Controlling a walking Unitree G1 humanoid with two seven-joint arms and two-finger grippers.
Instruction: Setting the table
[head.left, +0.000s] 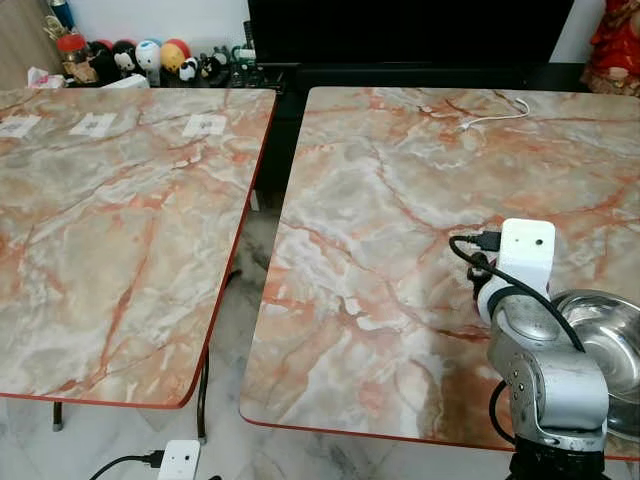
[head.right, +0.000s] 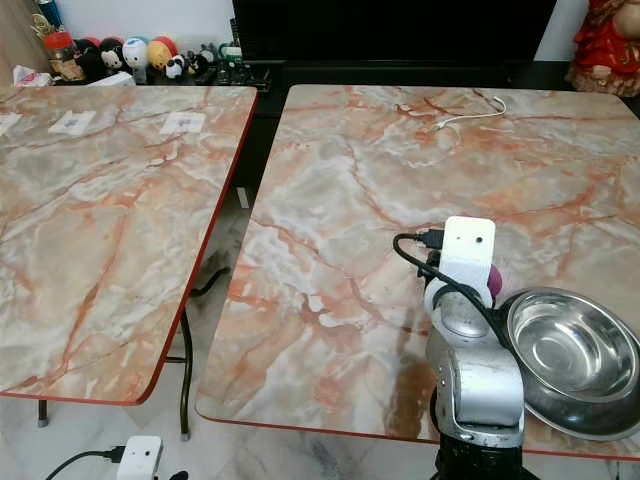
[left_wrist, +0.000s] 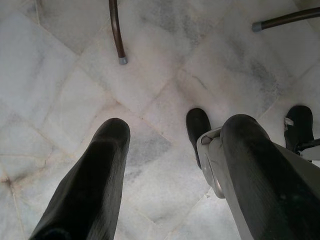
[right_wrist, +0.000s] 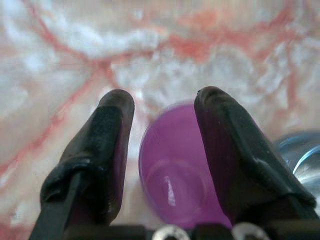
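Steel bowl (head.right: 570, 358) on the marble table (head.right: 340, 200): empty. Purple cup (right_wrist: 175, 170), also empty, beside it, between the right gripper's (right_wrist: 165, 107) parted fingers. Left gripper (left_wrist: 172, 135) spread apart over floor.

The right hand (right_wrist: 162, 105) hangs over the marble bench (right_wrist: 100, 45), its two black fingers (right_wrist: 107, 150) spread apart. Between them sits a purple cup (right_wrist: 172, 175), open mouth toward the camera, its inside glossy; one side of its rim is hidden behind the finger at three o'clock, and whether either finger touches it cannot be told. At about four o'clock from the cup, a curved edge of a shiny steel bowl (right_wrist: 300, 150) shows. The bench is pale with orange-red veins.
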